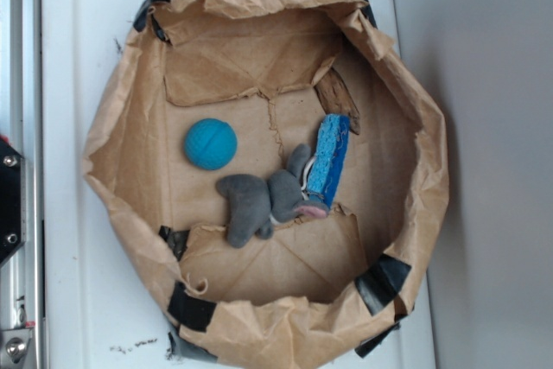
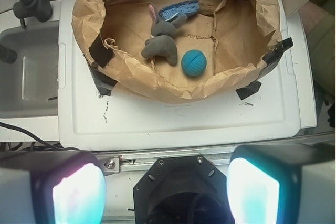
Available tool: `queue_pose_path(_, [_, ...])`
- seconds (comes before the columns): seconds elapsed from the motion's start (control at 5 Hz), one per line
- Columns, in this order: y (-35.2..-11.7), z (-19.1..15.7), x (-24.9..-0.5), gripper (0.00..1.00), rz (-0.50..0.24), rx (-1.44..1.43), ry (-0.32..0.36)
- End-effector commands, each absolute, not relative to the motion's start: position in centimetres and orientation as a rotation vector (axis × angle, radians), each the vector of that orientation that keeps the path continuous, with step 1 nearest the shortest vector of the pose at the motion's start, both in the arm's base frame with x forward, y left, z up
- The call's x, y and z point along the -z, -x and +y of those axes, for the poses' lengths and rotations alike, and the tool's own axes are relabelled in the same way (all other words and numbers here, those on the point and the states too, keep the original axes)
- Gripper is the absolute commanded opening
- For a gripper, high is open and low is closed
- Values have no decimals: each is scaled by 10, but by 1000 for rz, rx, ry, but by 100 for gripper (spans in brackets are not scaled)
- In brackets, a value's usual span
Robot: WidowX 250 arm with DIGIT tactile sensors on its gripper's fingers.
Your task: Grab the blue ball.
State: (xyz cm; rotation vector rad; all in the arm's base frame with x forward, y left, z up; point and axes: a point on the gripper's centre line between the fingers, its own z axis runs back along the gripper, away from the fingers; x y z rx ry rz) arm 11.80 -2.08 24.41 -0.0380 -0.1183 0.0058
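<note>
The blue ball (image 1: 210, 143) is a small teal ribbed sphere lying on the floor of a brown paper basket (image 1: 121, 136), left of centre. In the wrist view the blue ball (image 2: 193, 62) rests near the basket's near wall (image 2: 173, 90). My gripper (image 2: 165, 190) hangs well short of the basket, over the robot's base, with its two pale fingers (image 2: 79, 195) wide apart and nothing between them. In the exterior view the gripper is out of sight.
A grey plush animal (image 1: 263, 200) lies right of the ball, touching a blue sponge (image 1: 330, 157) standing on edge. The basket sits on a white lid (image 2: 173, 121). A grey sink (image 2: 26, 77) with a dark tap (image 2: 29, 3) is at the left.
</note>
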Motion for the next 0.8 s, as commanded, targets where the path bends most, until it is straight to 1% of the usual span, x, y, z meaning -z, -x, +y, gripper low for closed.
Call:
queue_pose_path(0.0, [-118, -21, -244, 100, -118, -6, 38])
queue_pose_path(0.2, [-156, -14, -236, 100, -103, -56, 2])
queue_pose_path(0.4, [-206, 0, -224, 100, -85, -56, -13])
queue_pose_path(0.6, [-248, 10, -216, 100, -101, 185, 49])
